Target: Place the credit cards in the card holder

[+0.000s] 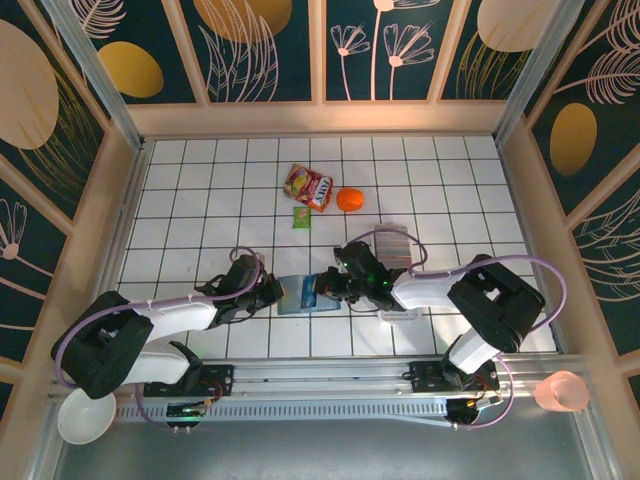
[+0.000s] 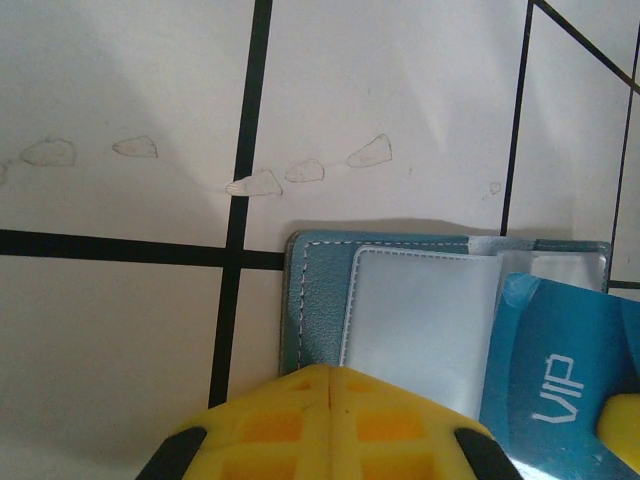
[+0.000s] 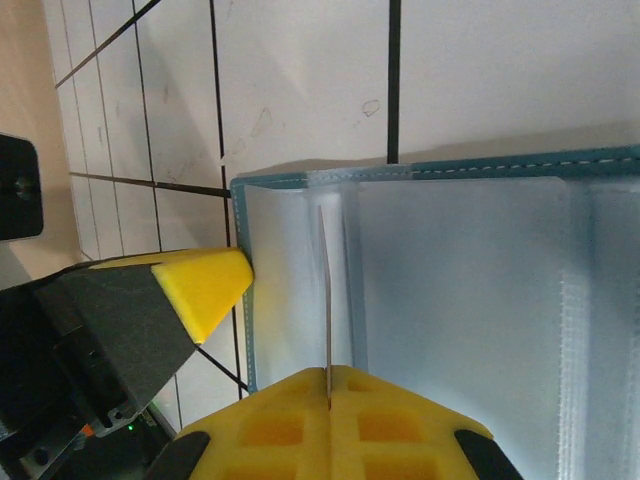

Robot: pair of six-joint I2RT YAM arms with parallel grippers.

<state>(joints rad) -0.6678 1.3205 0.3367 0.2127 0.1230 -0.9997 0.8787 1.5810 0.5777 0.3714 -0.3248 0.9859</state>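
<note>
Small teal-blue folding wallet point(image 1: 298, 297) lies open on the white tiled worktop point(image 1: 200, 200) between the arms. The left fingers point(image 2: 290, 420) are closed together at its edge. The right fingers point(image 3: 280, 420) pinch a thin blue plastic VIP card point(image 2: 560, 370), edge-on at a clear pocket. Insertion in hand, I judge; next, slide it fully home, then let go.

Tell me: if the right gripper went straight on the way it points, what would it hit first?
Most likely the wallet. The right gripper is shut on a card, edge-on, that points at the wallet's clear pockets; the card would arrive before the gripper itself. Depth is hard to judge.
</note>
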